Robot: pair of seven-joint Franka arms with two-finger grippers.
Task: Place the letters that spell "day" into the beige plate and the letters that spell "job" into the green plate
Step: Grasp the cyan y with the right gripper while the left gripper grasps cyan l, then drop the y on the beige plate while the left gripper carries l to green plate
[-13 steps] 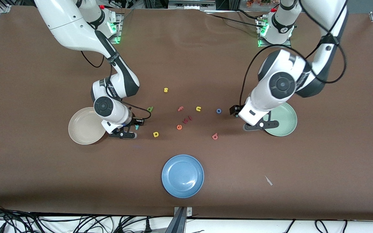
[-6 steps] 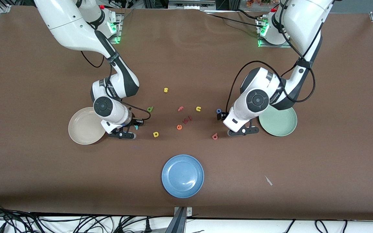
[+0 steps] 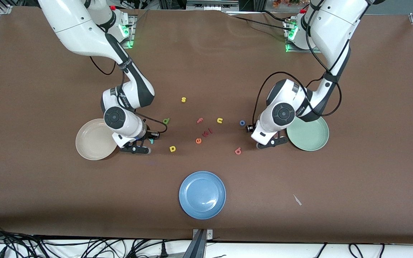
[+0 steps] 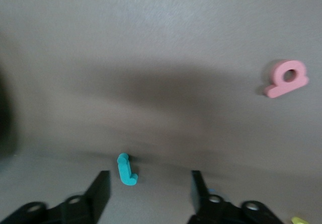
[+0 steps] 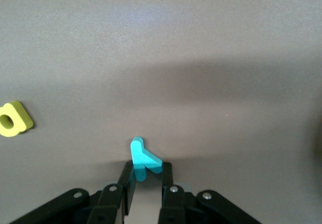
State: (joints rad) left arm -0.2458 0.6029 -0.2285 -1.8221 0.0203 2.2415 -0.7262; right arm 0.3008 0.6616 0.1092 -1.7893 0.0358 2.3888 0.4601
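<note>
Front view: the right gripper (image 3: 145, 145) sits low on the desk beside the beige plate (image 3: 93, 140); the left gripper (image 3: 268, 140) is beside the green plate (image 3: 308, 133). Left wrist view: fingers (image 4: 100, 189) spread around the j (image 4: 126, 169), off-centre, so closing may flick it aside. Right wrist view: fingers (image 5: 128, 179) pinch only the y's forked end; lifting may drop it.

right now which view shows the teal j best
The left wrist view: the j lies in plain sight on the table, between the left gripper's open jaws and touching neither. In the front view the left arm hides it. The right wrist view shows none of it, only a teal y in shut jaws.
</note>
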